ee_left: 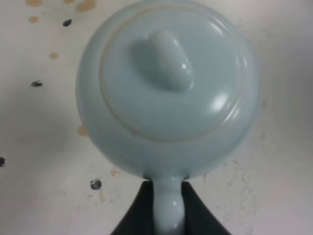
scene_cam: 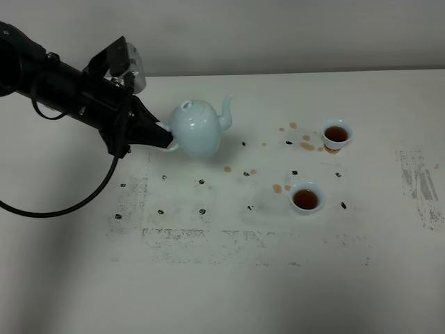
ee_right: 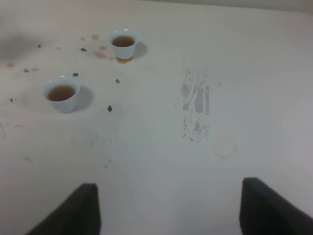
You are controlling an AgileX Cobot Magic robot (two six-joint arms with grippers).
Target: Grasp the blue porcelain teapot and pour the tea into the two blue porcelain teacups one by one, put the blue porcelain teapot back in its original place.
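The blue porcelain teapot [scene_cam: 197,127] is held in the air left of centre, lid on, spout toward the cups. My left gripper [scene_cam: 165,139] is shut on its loop handle. In the left wrist view the teapot [ee_left: 166,83] fills the frame, and the left gripper [ee_left: 168,215] has a dark finger on each side of the handle. The pot is clear of the table. Both blue porcelain teacups hold brown tea: the far teacup [scene_cam: 336,133] [ee_right: 123,43] and the near teacup [scene_cam: 306,198] [ee_right: 61,93]. My right gripper [ee_right: 171,210] is open above bare table, well away from the cups.
The white table [scene_cam: 222,292] has tea drips [scene_cam: 306,145] near the far cup, small dark specks between pot and cups, and scuffed grey patches [scene_cam: 417,181] at the right. The left arm's black cable [scene_cam: 62,205] loops over the table's left side.
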